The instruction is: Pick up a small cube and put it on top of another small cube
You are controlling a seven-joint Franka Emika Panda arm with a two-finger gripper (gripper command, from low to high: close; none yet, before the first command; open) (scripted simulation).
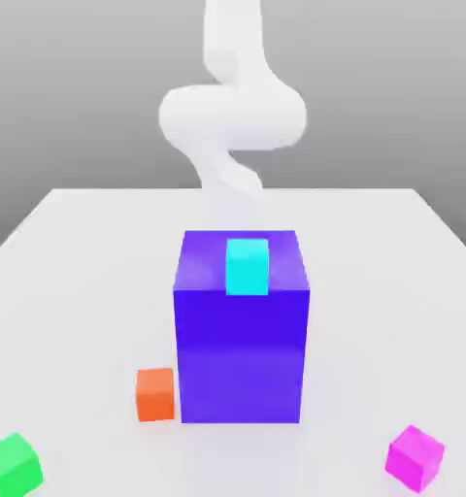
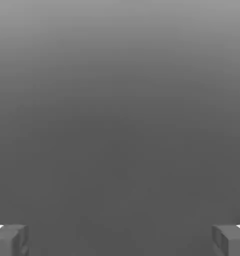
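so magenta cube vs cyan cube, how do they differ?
The magenta cube sits on the table near the exterior view's right front corner; the cyan cube rests on top of the big blue-violet block. Magenta is turned at an angle, cyan sits square to the view. Both are small plain cubes.

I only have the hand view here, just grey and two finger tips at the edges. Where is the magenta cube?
Observer: The small magenta cube sits on the white table at the near corner on the exterior view's right, apart from everything else.
Operator: What else is out there?
Observer: A big blue-violet block stands mid-table with a cyan cube on its top.
Operator: Any other small cubes?
Observer: An orange cube sits right beside the block's base on the exterior view's left, and a green cube is at the near left corner.
Operator: My end effector?
Observer: The end effector is open, holding nothing.
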